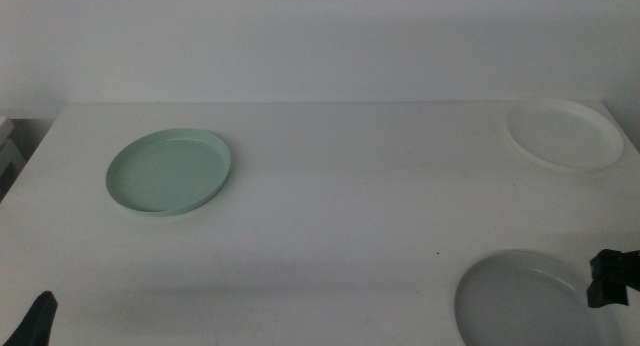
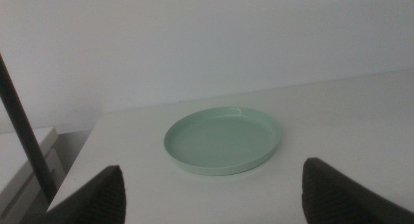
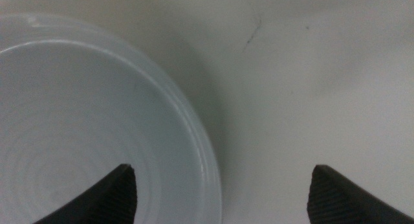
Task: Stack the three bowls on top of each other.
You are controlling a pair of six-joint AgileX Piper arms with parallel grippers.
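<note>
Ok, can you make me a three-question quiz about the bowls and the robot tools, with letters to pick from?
1. Where is the grey bowl?
A) near edge, by the right tool
B) far left corner
C) on the white bowl

2. How many bowls are on the table?
A) one
B) two
C) three

3. The left tool is:
A) open, holding nothing
B) shut on the mint green bowl
C) lifting the white bowl

Answers: 1 A, it sits beside that tool. 2 C, all lie apart. 3 A, its jaws stand wide with the green bowl beyond them.
</note>
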